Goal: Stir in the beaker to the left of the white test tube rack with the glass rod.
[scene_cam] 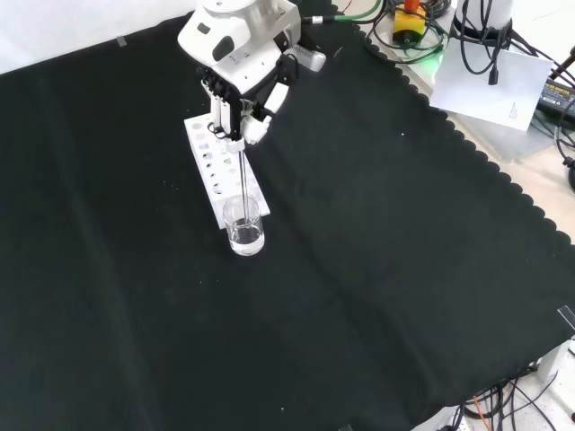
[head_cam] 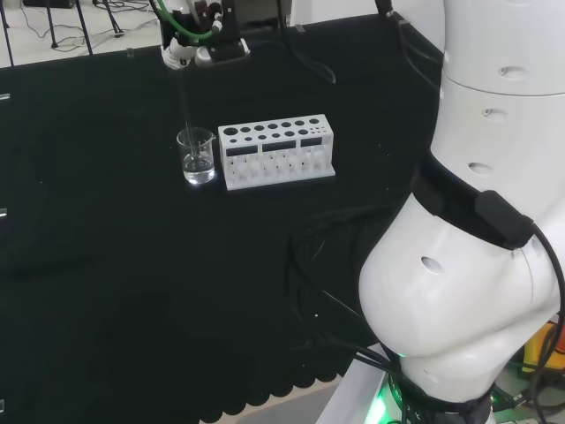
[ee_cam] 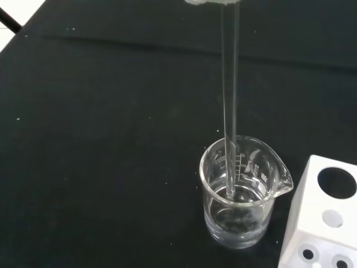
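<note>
Holding the glass rod (head_cam: 185, 110) from above, the hand (head_cam: 190, 49) sits at the far edge of the bench (head_cam: 106, 265) in the head view, fingers curled round the rod's top end. Rod is thin, clear, nearly upright, hard to see against the black cloth. Its lower end goes down into the beaker (head_cam: 196, 156), a small clear glass one with a little clear liquid at the bottom. Beaker stands just left of the white test tube rack (head_cam: 276, 152) in this view, close beside it, not clearly touching. Rack is white with two rows of round holes on top.

Front view: hand (scene_cam: 241, 85) comes in from the top, black and white fingers (scene_cam: 254, 126) closed on the upper end of the rod (scene_cam: 246, 180). Rod runs straight down into the beaker (scene_cam: 244, 226), which sits at the near end of the rack (scene_cam: 216, 166). Liquid level low, roughly the bottom third.

Wrist view: rod (ee_cam: 229, 100) looks like a clear tube with bright edges, running down into the beaker (ee_cam: 240, 192). Tip seems to reach the liquid surface near the back wall, though I can't tell if it touches the bottom. Beaker has a pour spout on the rack side and printed scale marks. Corner of the rack (ee_cam: 323, 223) is just beside it, with a small gap.
</note>
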Available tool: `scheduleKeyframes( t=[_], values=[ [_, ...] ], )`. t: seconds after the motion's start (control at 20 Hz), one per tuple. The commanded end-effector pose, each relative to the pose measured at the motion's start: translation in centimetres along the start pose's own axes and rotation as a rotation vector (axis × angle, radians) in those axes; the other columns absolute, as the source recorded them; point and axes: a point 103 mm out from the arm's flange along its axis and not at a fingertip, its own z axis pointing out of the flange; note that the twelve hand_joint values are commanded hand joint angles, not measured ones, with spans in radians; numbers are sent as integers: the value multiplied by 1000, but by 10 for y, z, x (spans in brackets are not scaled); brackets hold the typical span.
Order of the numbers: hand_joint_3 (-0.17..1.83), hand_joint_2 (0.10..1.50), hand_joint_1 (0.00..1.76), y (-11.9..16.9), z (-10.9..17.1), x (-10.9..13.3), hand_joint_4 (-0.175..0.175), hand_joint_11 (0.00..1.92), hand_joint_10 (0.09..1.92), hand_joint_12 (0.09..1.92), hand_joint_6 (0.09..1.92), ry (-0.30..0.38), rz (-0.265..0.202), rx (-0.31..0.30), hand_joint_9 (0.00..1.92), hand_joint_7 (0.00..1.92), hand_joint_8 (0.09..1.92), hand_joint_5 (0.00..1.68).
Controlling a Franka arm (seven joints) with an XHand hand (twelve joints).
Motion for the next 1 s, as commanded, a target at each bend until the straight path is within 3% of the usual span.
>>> scheduleKeyframes(
  t=[0.05, 0.3, 0.45, 0.5, 0.55, 0.8, 0.95, 1.0],
  values=[
    [-175, 1103, 1313, 9, 19, -14, -175, 1659, 897, 630, 87, 17, -44, 12, 1588, 1159, 1055, 1388],
    [-175, 1103, 1313, 15, 27, 8, -175, 1659, 896, 630, 87, 10, -82, 27, 1589, 1159, 1055, 1388],
    [-175, 1103, 1313, 16, 33, 15, -175, 1659, 896, 630, 87, -4, -80, 40, 1589, 1159, 1055, 1388],
    [-175, 1103, 1313, 21, 34, 20, -175, 1659, 895, 630, 87, -40, 1, 63, 1589, 1159, 1055, 1388],
    [-175, 1103, 1313, 25, 35, 22, -175, 1659, 895, 630, 87, -40, 8, 71, 1589, 1159, 1054, 1388],
    [-175, 1103, 1313, 44, 29, 11, -175, 1659, 895, 630, 87, -15, -7, 40, 1590, 1159, 1054, 1389],
    [-175, 1103, 1313, 44, 25, -15, -175, 1659, 895, 630, 87, -1, -12, 12, 1591, 1160, 1054, 1389],
    [-175, 1103, 1313, 45, 25, -24, -175, 1659, 895, 630, 87, -16, 37, 30, 1591, 1160, 1054, 1389]
  ],
)
